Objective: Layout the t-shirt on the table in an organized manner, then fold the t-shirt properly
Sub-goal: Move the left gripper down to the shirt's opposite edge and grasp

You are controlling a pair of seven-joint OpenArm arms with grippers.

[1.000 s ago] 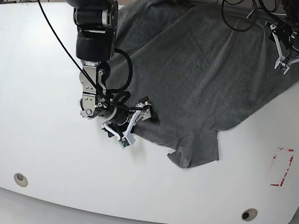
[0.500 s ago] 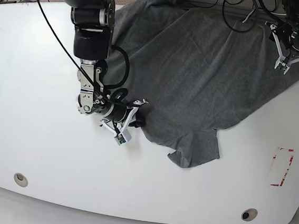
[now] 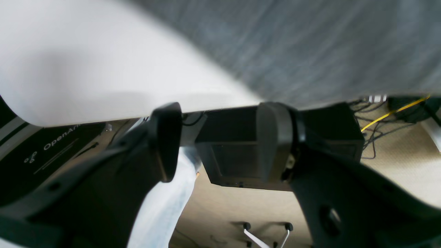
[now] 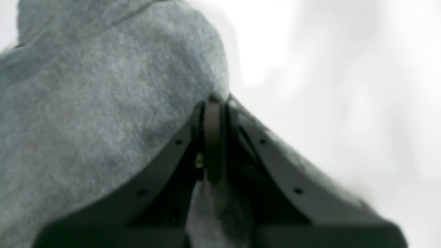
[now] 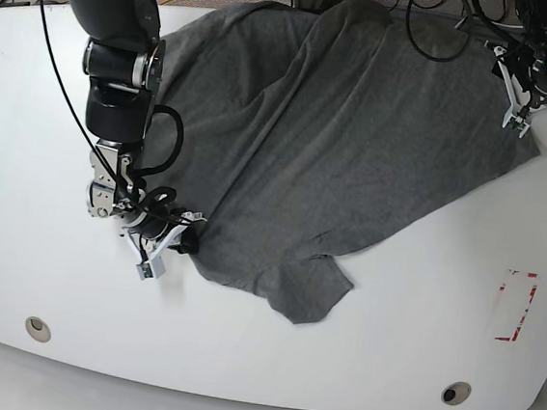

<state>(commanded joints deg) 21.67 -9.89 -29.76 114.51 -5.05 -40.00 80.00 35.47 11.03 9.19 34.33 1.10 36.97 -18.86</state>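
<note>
The t-shirt [image 5: 349, 125] lay spread across the far half of the desk [image 5: 62, 88], its cloth stretched in a broad band whose long axis ran on a diagonal in the base view, from the far corner on that view's right down toward the near part on its left. The far edge of the cloth reached the back rim of the desk and seemed to hang a little past it. At the near end a short sleeve [image 5: 312, 291] pointed toward the front rim, lying flat and loose. Soft folds ran along the same diagonal through the middle of the garment.

The right pincer [image 5: 176, 235] sat low on the desk at the shirt's near edge on the base view's left, clenched on a bunch of the grey cloth; the right wrist view showed its two dark fingers [image 4: 179, 144] pressed together with knit fabric caught between them and mounded up over one side.

The left pincer [image 5: 521, 108] hung at the shirt's far corner on the base view's right. In the left wrist view its fingers [image 3: 165, 137] stood well apart with nothing between them, the grey cloth and the white desk rim lying beyond them.

A red tape rectangle [image 5: 517, 306] lay apart from the shirt, and two grommet holes [image 5: 38, 326] sat near the front rim.
</note>
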